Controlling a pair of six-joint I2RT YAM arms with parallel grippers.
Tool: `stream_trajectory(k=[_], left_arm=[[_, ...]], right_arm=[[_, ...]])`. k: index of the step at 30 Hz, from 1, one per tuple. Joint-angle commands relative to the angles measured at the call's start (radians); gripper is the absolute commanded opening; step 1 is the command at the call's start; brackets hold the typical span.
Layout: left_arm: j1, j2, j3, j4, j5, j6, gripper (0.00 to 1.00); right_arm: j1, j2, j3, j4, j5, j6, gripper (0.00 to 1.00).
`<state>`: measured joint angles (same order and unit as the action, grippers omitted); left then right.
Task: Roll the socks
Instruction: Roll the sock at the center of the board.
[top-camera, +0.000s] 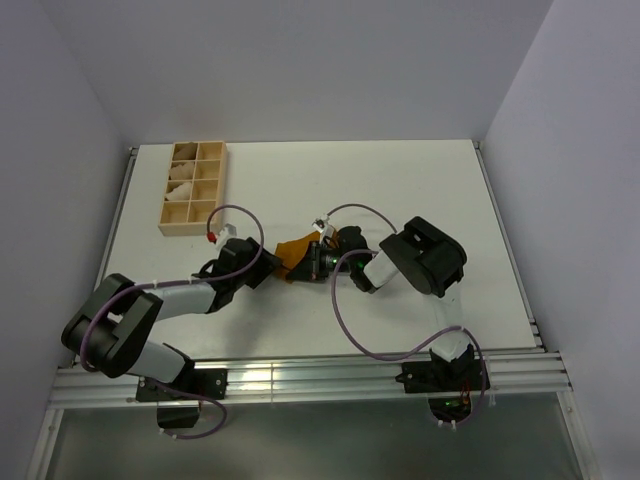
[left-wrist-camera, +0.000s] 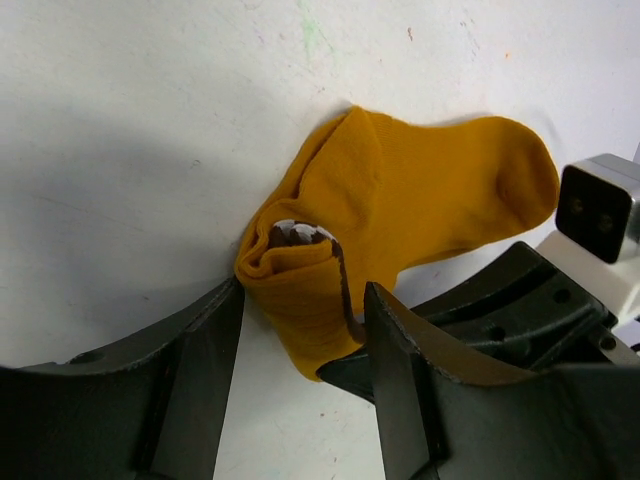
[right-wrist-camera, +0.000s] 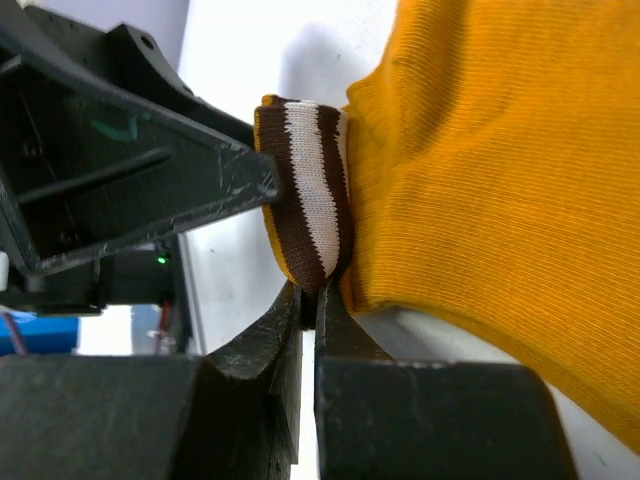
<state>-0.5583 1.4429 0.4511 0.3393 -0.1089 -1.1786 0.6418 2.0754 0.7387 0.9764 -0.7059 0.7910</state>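
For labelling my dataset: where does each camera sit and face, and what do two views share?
Top external: above and behind the bases, looking down at the table; left arm, right arm, sock between them.
Left wrist: on that wrist, looking past the left end effector, whose fingers flank the sock's rolled end.
Right wrist: on that wrist, looking past the right end effector, pinched shut on the striped cuff.
Shared: both wrist views show the rolled cuff.
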Motion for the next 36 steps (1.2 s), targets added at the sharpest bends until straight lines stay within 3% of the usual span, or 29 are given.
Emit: stream_trajectory(k=[1,5,9,20,24,26,32,36], left_arm=[[-0.014,0.001,0.005,0.033,0.003,0.013,0.57],[-0.015,-0.001,-0.006,0.029,-0.011,0.014,0.56],[-0.017,0.007,-0.008,0.036,-0.008,0.016,0.54],[-0.017,0.071,0.018,0.035,-0.003,0.016,0.33],[-0.017,0.068,0.041,-0.003,-0.02,0.022,0.18],[-0.017,0.08,0.063,-0.043,-0.031,0.027,0.12],[-0.015,0.108,0.089,-0.074,-0.018,0.03,0.1],[-0.015,0.114,0.106,-0.094,-0.015,0.04,0.09]], right_arm=[[-0.008,0.049,-0.015,-0.004,-0.033,0.085,0.0],[-0.016,0.077,0.014,-0.056,-0.053,0.086,0.0],[-0.027,0.103,0.013,0.007,-0.081,0.139,0.0],[-0.037,0.141,0.022,0.041,-0.122,0.201,0.01],[-0.037,0.123,0.015,-0.016,-0.104,0.171,0.13],[-0.037,0.078,0.002,-0.06,-0.066,0.12,0.26],[-0.034,-0.159,-0.05,-0.31,0.1,-0.107,0.49],[-0.005,-0.36,-0.064,-0.494,0.331,-0.302,0.56]])
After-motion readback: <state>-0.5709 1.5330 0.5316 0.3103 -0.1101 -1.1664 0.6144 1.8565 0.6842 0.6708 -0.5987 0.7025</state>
